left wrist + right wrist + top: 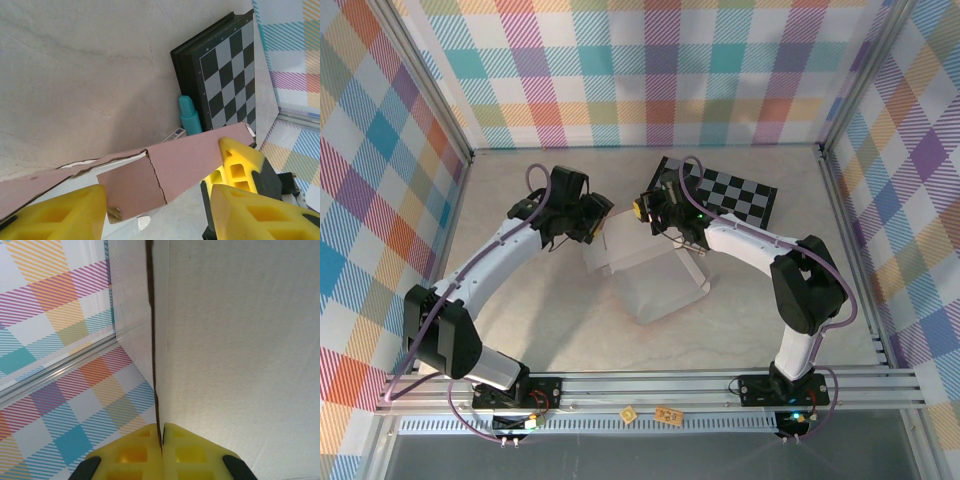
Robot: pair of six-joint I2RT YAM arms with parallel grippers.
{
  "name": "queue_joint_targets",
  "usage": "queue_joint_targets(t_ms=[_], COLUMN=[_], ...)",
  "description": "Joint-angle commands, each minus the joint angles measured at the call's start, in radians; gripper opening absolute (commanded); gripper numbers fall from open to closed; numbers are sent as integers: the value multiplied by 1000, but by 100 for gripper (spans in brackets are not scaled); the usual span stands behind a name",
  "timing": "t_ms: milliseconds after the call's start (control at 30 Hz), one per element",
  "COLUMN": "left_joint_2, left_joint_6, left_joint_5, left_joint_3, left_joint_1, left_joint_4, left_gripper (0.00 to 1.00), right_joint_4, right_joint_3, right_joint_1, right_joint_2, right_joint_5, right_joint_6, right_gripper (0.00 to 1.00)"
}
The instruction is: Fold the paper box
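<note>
The paper box [655, 282] stands partly formed in the middle of the table, with pale panels and dusty-pink flaps. In the left wrist view a long pink panel [195, 155] runs across, and a torn-edged flap [131, 189] hangs below it. My left gripper [159, 200] is open at the box's left end, the flap lying just ahead between its yellow fingers [60, 215]. My right gripper [162, 432] is shut on a thin edge of a box panel [240, 340]. From above it sits at the box's far edge.
A black-and-grey checkered board [725, 192] lies at the back right behind the right gripper. A teal capped object [190, 115] and a small printed card pack [175, 134] sit by the board's near edge. Plaid walls enclose the table on three sides.
</note>
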Motion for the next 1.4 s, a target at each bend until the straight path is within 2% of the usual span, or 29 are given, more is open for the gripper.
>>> queue_joint_targets(t_ms=[0,67,300,367,433,567,633,733,833,967,1100,1200,1367], left_joint_2=[6,17,42,43,32,-49,-116,-223,-327,-443,-529,-539,-448], left_joint_6=[9,11,26,43,68,159,225,322,333,292,290,322,391], left_joint_5=[9,14,18,21,15,-19,-28,-45,-17,58,17,1,83], left_joint_3=[19,22,31,36,38,35,26,13,-83,-291,-424,-444,-438], left_joint_1=[-7,-9,-10,-10,-10,4,17,28,37,35,47,93,224], left_joint_4=[46,59,131,143,147,109,77,-47,-125,-77,-3,42,82], left_gripper=[56,53,30,28,31,57,60,59,54,45,46,42,36], right_joint_4=[35,35,32,32,30,31,43,53,44,36,35,100,259], right_joint_3=[-3,-4,-5,-5,-5,-13,-25,-28,-10,15,27,3,-66], right_joint_1=[5,5,9,11,11,11,11,10,9,6,6,8,44], right_joint_2=[-7,-7,-13,-15,-18,-29,-32,-30,-24,-8,0,7,14], right_joint_5=[-3,-6,-8,-8,-4,7,14,24,30,35,37,23,3], right_joint_6=[13,15,22,23,23,21,29,40,37,48,39,14,-35], right_gripper=[0,0,0,0,0,0,0,0,0,0,0,0,0])
